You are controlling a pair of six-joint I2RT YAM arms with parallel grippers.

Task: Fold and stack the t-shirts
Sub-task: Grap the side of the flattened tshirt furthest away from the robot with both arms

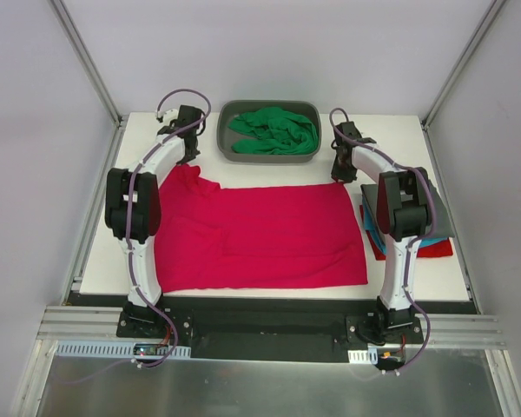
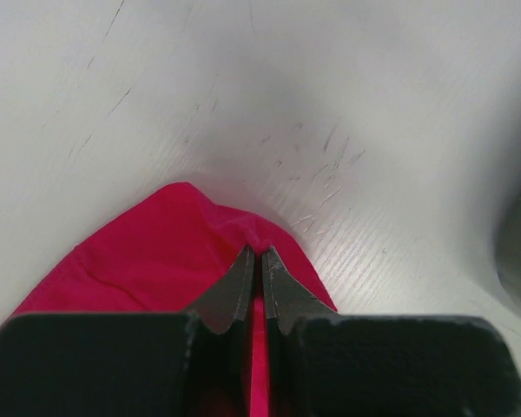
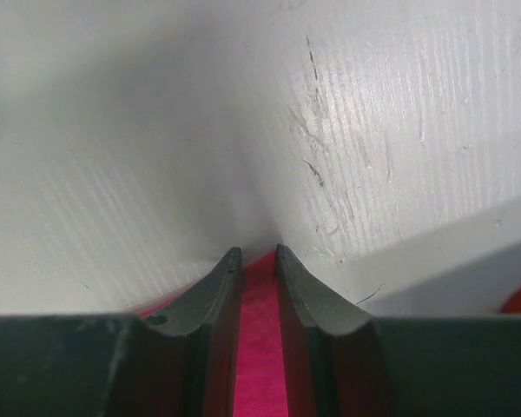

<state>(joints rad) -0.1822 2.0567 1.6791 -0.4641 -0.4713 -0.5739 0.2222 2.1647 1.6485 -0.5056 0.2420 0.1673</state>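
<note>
The crimson-pink t-shirt (image 1: 260, 234) lies spread flat across the middle of the table. My left gripper (image 1: 187, 159) is at its far left corner. In the left wrist view the gripper (image 2: 260, 252) is shut, pinching a fold of the pink fabric (image 2: 156, 252). My right gripper (image 1: 339, 170) is at the far right corner, its jaws (image 3: 259, 252) closing on the pink cloth (image 3: 260, 347) with a narrow gap still left. The bright green t-shirt (image 1: 273, 130) lies crumpled in the tub. Dark grey (image 1: 441, 221), teal (image 1: 434, 242) and red (image 1: 438, 250) shirts lie stacked at the right, partly hidden by the right arm.
The grey plastic tub (image 1: 223, 130) stands at the back centre of the white table (image 1: 243, 174), between the two grippers. Frame posts and white walls enclose the table on the left, right and back.
</note>
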